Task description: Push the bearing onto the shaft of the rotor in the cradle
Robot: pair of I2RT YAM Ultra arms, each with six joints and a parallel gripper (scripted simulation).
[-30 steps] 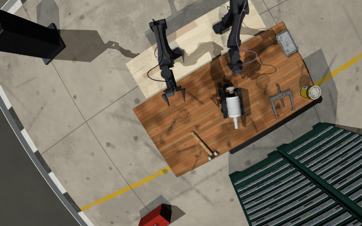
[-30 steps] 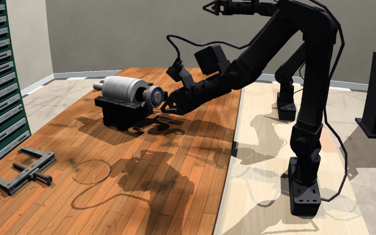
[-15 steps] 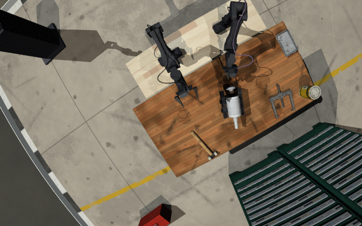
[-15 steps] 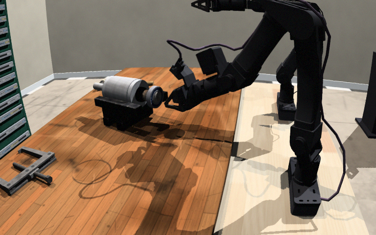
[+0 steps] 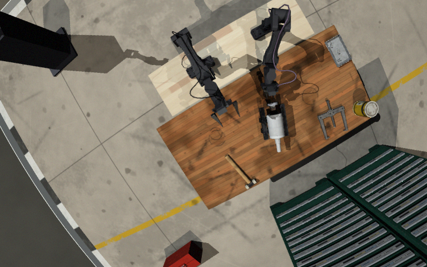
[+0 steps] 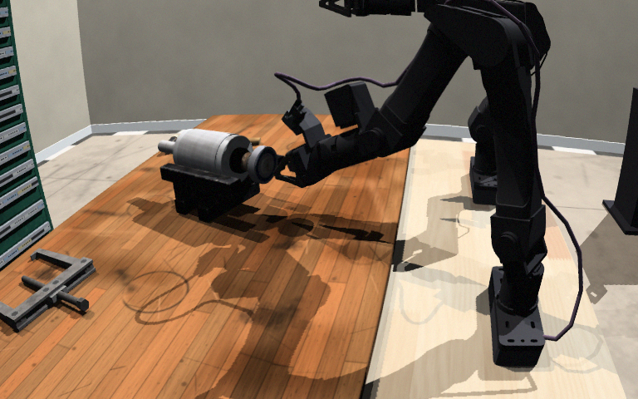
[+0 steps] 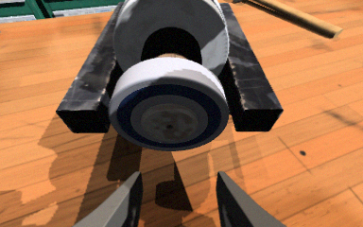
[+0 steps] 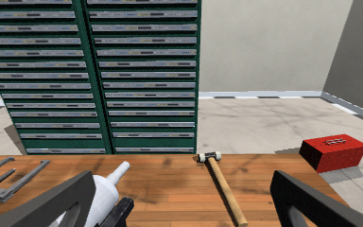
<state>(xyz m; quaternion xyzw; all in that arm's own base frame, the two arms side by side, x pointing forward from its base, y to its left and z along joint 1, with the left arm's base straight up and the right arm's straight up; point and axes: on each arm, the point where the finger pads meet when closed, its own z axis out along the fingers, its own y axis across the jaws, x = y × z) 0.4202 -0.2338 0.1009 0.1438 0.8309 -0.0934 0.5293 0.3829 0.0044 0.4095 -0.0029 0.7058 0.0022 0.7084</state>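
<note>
The bearing [image 5: 272, 104] [image 6: 252, 165] [image 7: 168, 71] sat upright around the near end of the shaft [image 6: 244, 160] [image 7: 171, 56], on the side of the rotor [image 5: 275, 125] [image 6: 199, 150] [image 7: 129, 38] [image 8: 101, 199] that faced the arms. A stretch of brownish shaft showed between it and the rotor's body, so the two were apart. The shaft's round end face filled the bearing's bore. The rotor lay on its side in the black cradle [image 5: 264, 122] [image 6: 202, 174] [image 7: 255, 71] [image 8: 118, 215], its thin far end sticking out away from the arms. The left gripper [image 5: 271, 98] [image 6: 282, 166] [image 7: 179, 180] was just beside the rotor's bearing end, its fingers partly spread with nothing between them; whether they touched the bearing, I could not tell. The right gripper [image 5: 231, 121] [image 6: 323, 4] [image 8: 182, 179] hung well apart from the rotor, over the hammer's side, its fingers spread wide and holding nothing. The hammer [image 5: 238, 169] [image 6: 255, 140] [image 7: 293, 16] [image 8: 224, 189] lay to one side of the rotor, beyond its far end. The puller [image 5: 331, 112] [image 6: 49, 293] [image 8: 24, 182] lay flat to the other side of the rotor, with the yellow tin [image 5: 362, 108] farther out that way.
</note>
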